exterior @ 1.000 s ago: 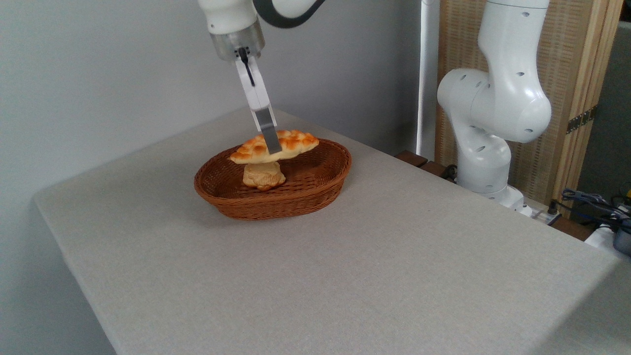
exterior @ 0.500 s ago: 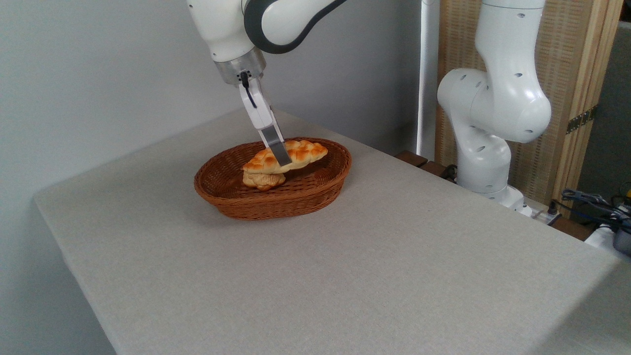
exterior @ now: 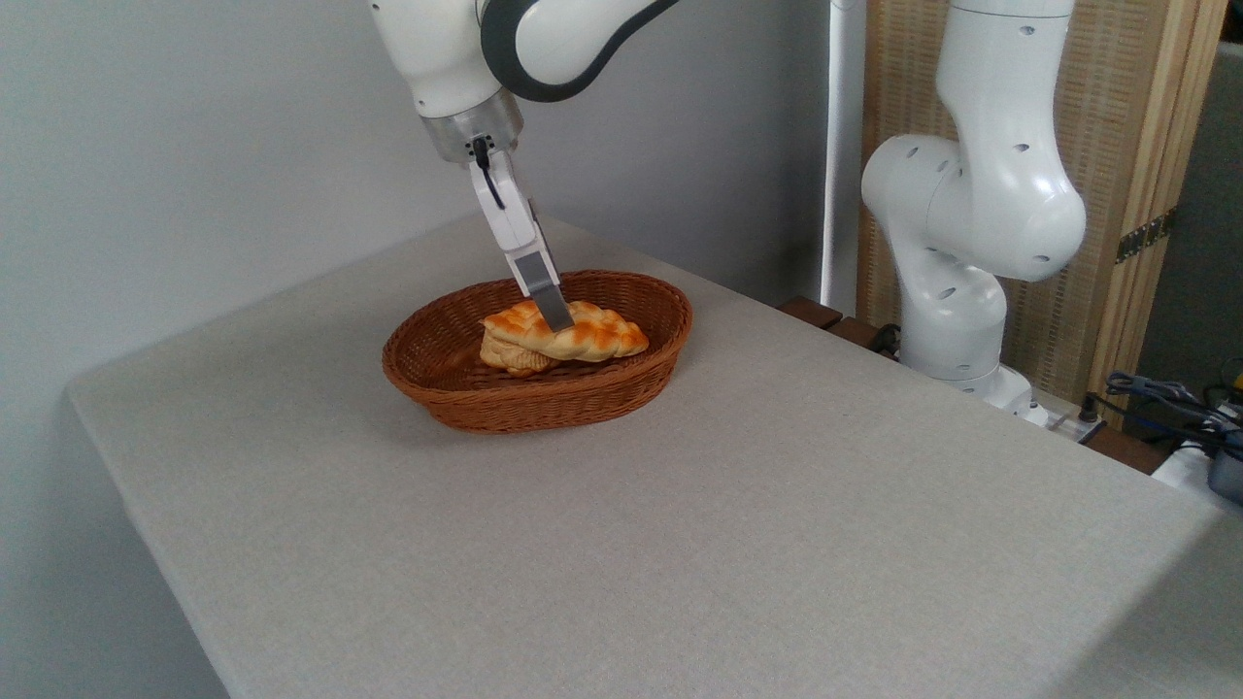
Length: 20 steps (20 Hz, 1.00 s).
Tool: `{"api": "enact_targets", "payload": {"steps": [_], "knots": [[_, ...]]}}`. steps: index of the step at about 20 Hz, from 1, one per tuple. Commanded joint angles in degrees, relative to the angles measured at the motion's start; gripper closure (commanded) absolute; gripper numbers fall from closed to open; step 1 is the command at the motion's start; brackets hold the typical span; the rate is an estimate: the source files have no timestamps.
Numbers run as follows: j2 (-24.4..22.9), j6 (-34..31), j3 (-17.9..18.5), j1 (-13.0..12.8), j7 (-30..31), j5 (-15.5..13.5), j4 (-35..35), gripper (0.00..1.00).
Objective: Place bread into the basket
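Our gripper (exterior: 555,316) reaches down at a slant from about eleven o'clock, its tip at the top of the bread (exterior: 573,335). Only one grey finger (exterior: 544,288) is plainly visible, and it hides whatever stands behind it, so we cannot tell whether the jaws are clamped on the loaf or spread apart from it.

The bread lies inside the basket (exterior: 544,398), stretched roughly from ten o'clock to four o'clock, its far-left end propped on the small pale pastry (exterior: 510,359) beneath it and its other end dipping toward the basket floor. It sits below the rim on the near side.

We judge the loaf to be light and fairly stiff: it spans the pastry without sagging, and its glazed, ridged plait looks hard rather than crumbly. That glossy crust could be a little slippery under smooth metal pads. The best hold, in our view, is across the narrow width near mid-length, where the finger meets it now, with the pads seated in the grooves between plait ridges. A grip near a pointed end would let it swing.

The basket rests at the far-left part of the grey table (exterior: 777,544), well apart from the arm's base (exterior: 957,320) at three o'clock.
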<state>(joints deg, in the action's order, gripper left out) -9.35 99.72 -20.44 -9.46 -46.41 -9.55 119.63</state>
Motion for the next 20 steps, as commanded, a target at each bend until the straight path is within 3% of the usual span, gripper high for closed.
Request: {"api": "enact_targets", "payload": {"steps": [1, 8, 12, 18, 20], "knots": [[-0.9, -0.7, 1.1, 0.4, 0.5, -1.1, -0.9, 0.0], [-2.9, -0.8, 12.2, 0.4, 0.7, -0.3, -6.4, 0.0], [-2.6, -0.5, 16.6, 0.5, 0.9, 6.5, -8.6, 0.0], [-1.8, 0.3, 22.8, 0.5, 0.9, 9.6, -11.1, 0.0], [-1.8, 0.4, 24.5, 0.5, 0.8, 9.5, -11.6, 0.0]]}}
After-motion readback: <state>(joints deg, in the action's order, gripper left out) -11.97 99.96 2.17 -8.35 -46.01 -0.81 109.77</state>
